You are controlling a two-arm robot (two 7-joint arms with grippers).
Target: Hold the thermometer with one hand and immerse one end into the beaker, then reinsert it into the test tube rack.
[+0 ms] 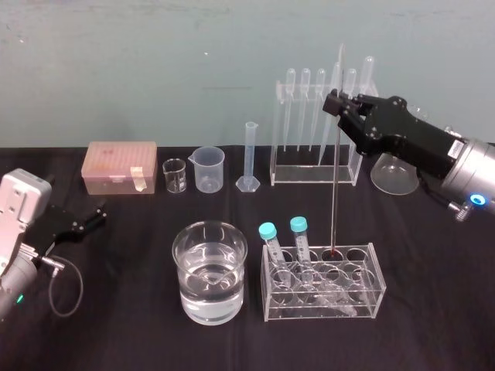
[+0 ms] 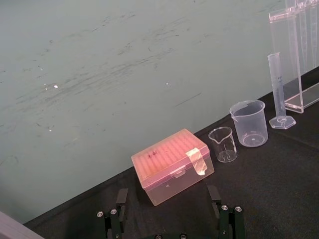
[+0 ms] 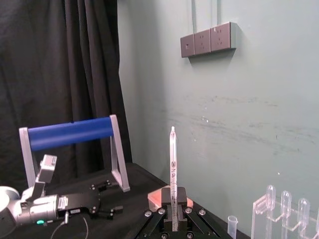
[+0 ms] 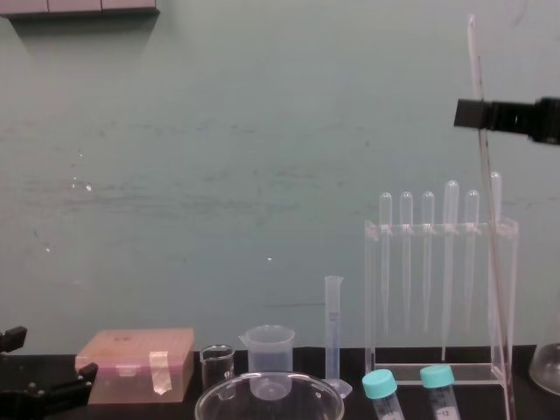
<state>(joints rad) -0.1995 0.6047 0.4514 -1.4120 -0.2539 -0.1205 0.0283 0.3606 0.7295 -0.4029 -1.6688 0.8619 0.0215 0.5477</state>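
Scuffed pale-green wall with three grey sockets, black curtain beside it, black-draped table below.

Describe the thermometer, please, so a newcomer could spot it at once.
Find the low test tube rack beside the water-filled beaker. The thermometer rises from a back hole through the right gripper: a thin, red-tipped glass rod, far taller than the teal-capped tubes.

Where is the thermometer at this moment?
Head view, right of centre: the thermometer stands nearly upright, gripped high up by the right gripper, red tip at a back hole of the low tube rack, right of the beaker.
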